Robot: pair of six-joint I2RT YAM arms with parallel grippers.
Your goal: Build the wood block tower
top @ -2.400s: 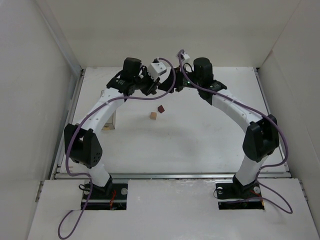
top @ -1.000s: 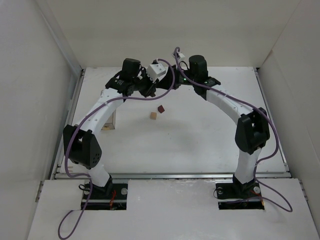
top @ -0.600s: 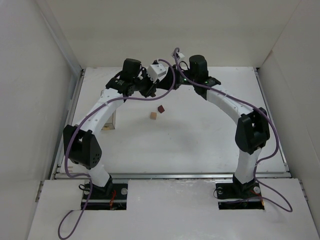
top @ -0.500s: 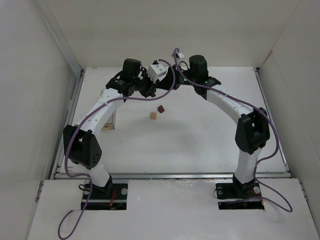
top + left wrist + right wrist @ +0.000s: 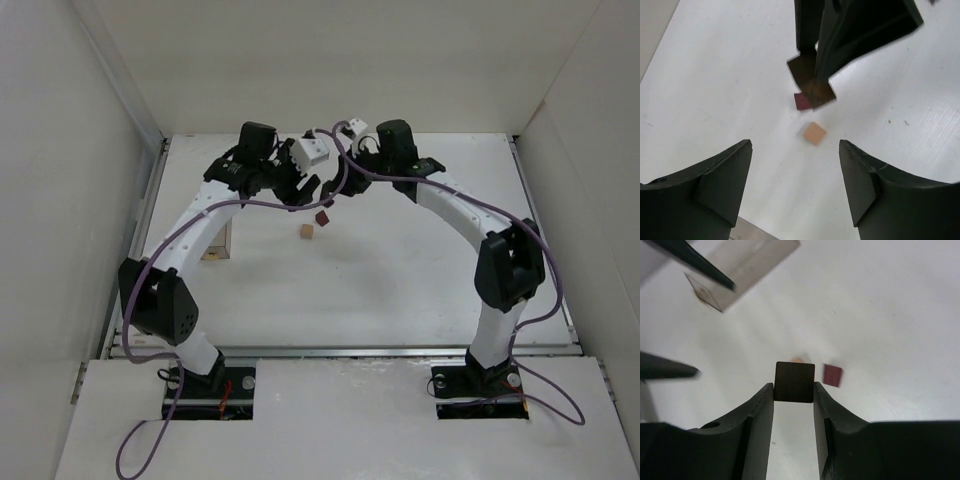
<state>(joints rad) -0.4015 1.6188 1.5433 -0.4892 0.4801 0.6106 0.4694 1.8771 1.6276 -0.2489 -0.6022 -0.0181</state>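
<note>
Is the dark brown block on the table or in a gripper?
In a gripper: the right gripper pinches the dark brown block between its jaws.

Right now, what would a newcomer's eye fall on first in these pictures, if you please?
The right gripper pinches a dark brown block in mid-air over the far middle of the white table. Below it lie a pale tan cube and a maroon piece, slightly apart, with the left gripper hanging open above them.
</note>
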